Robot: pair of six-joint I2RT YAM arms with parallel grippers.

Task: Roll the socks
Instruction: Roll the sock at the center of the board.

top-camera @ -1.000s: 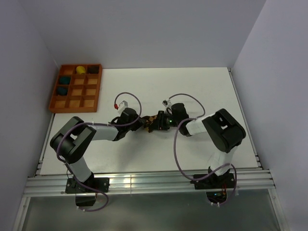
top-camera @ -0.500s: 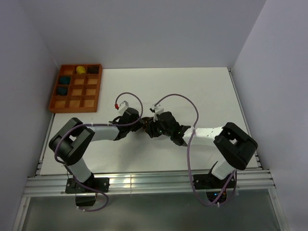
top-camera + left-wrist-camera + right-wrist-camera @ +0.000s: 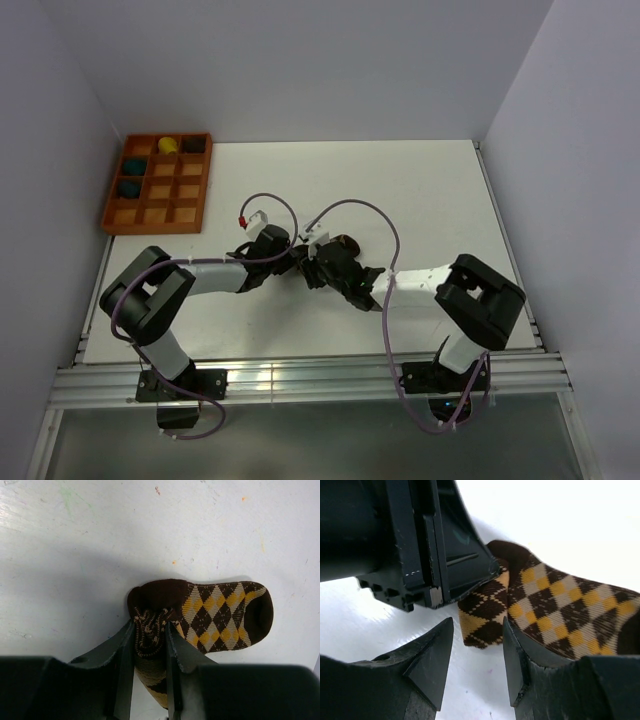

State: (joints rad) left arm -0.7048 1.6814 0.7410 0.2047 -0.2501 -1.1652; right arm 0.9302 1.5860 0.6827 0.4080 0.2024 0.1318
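From the overhead view I see both arms folded inward so that their hands meet near the middle of the white surface [image 3: 440, 190], the left hand [image 3: 290, 258] coming in from nine o'clock and the right hand [image 3: 312, 268] from four o'clock, the two almost touching. At my left wrist, the left hand [image 3: 150, 630] is clenched on the dark-brown and tan diamond-checked fabric socks [image 3: 220, 612]: its two black fingers [image 3: 124, 645] pinch a bunched, dark-brown cuff end between them, with more checked fabric showing below in the gap. From that pinch the rest of the socks lies flat on the surface and runs out toward three o'clock, ending in a rounded dark-brown toe. At my right wrist, the right hand [image 3: 477, 630] is released: its fingers [image 3: 432, 655] stand apart, and a folded flap of the socks [image 3: 560, 615] sits in the gap just beyond the tips; I cannot tell whether either finger touches it. The black body of the left hand fills that view from nine to twelve o'clock, bearing on the same cuff end. Far off at ten o'clock on the surface rests an orange-brown wooden compartment tray [image 3: 113, 195] holding two teal sock balls [image 3: 135, 167], a yellow sock ball [image 3: 168, 146] and a dark ball [image 3: 193, 145], well apart from the socks.
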